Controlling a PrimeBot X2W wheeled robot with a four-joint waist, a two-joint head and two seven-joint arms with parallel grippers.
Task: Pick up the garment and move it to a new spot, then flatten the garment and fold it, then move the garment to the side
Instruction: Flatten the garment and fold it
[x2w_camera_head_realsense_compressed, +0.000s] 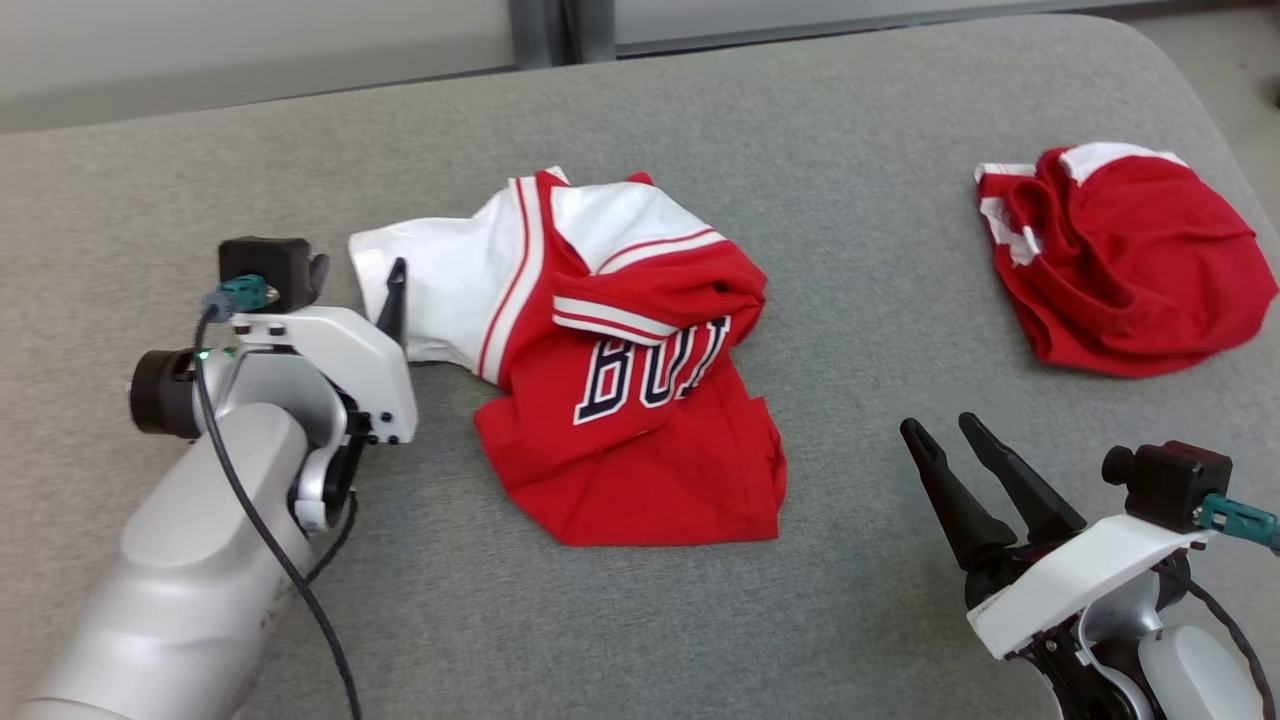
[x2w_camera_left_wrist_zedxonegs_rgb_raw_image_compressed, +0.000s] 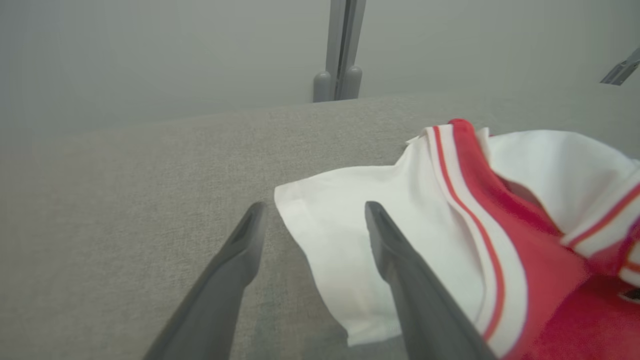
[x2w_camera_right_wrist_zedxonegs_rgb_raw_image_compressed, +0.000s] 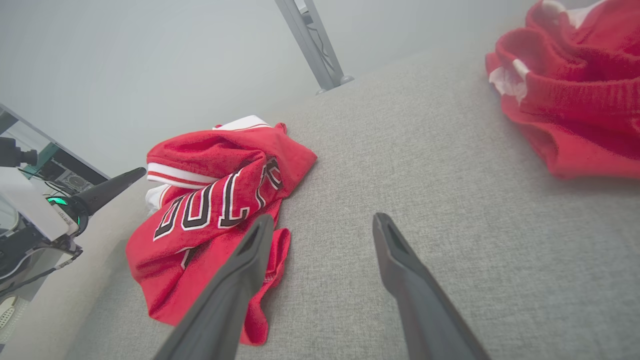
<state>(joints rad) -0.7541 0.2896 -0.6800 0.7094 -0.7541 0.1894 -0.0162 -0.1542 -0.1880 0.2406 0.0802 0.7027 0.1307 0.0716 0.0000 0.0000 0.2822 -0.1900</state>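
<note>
While both tools stood spread, the right tool (x2w_camera_head_realsense_compressed: 940, 428) sat nearest, at the lower right of the head view. It hung over the bare grey surface (x2w_camera_head_realsense_compressed: 860, 600), its two dark fingers apart with only that surface between them. Its wrist view showed the same right tool (x2w_camera_right_wrist_zedxonegs_rgb_raw_image_compressed: 324, 222) pointing across the surface, with the jersey (x2w_camera_right_wrist_zedxonegs_rgb_raw_image_compressed: 200, 210) near, off to its left, and apart from it.

At the left, a pale forearm (x2w_camera_head_realsense_compressed: 200, 560) reached in from the lower corner, and the left tool (x2w_camera_head_realsense_compressed: 358, 285) lay at the jersey's white sleeve (x2w_camera_head_realsense_compressed: 440, 280). From the left wrist, the left tool (x2w_camera_left_wrist_zedxonegs_rgb_raw_image_compressed: 315, 210) was spread wide. One finger was over bare surface and the other across the sleeve (x2w_camera_left_wrist_zedxonegs_rgb_raw_image_compressed: 330, 250), with the sleeve's corner lying between them. Whether either finger touched the cloth could not be told.

The jersey (x2w_camera_head_realsense_compressed: 640, 450) lay crumpled near the middle of the surface, between the two tools and closer to the left one. Its red body was bunched toward the robot, with dark letters edged in white showing on a fold. White panels with red stripes lay on its far and left side.

Farther off to the right, well apart from the jersey, a red cloth (x2w_camera_head_realsense_compressed: 1130, 270) with white trim lay in a heap near the surface's rounded right edge. Beyond the far edge stood a grey post (x2w_camera_head_realsense_compressed: 540, 30) against a pale wall (x2w_camera_head_realsense_compressed: 250, 50).
</note>
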